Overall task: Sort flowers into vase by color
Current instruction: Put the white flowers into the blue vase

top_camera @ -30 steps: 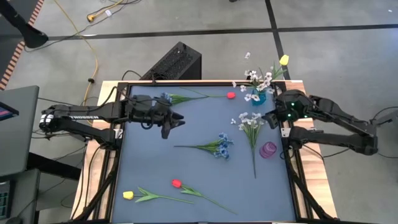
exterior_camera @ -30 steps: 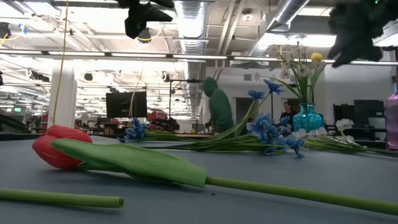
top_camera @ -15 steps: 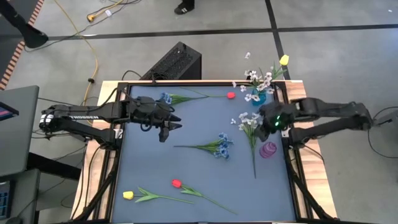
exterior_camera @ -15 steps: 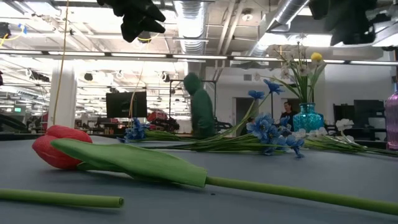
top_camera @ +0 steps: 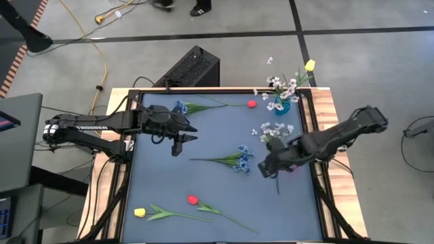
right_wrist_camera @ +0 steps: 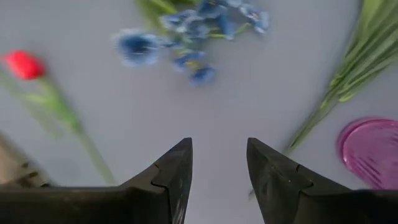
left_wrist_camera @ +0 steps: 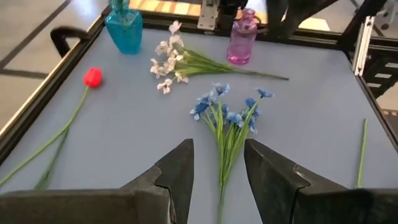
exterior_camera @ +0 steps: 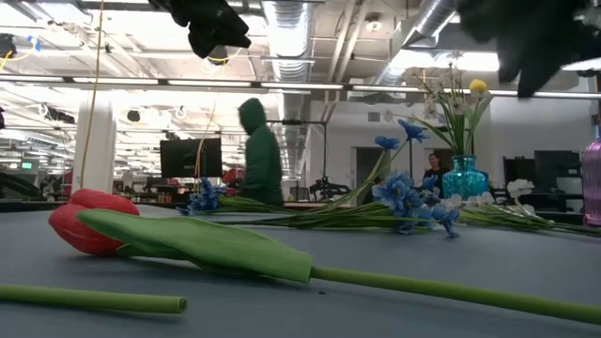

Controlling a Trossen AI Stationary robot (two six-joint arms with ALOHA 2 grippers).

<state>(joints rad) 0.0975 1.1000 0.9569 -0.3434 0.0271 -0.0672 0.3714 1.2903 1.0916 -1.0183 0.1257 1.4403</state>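
My right gripper hangs over the bench just right of the blue spray, fingers parted and empty, probably lining up on it. My left gripper waits over the far left, fingers likewise released around nothing. The white spray lies beside the purple vase; red and yellow tulips lie near. The blue vase far right already holds white blossoms and a yellow bud.
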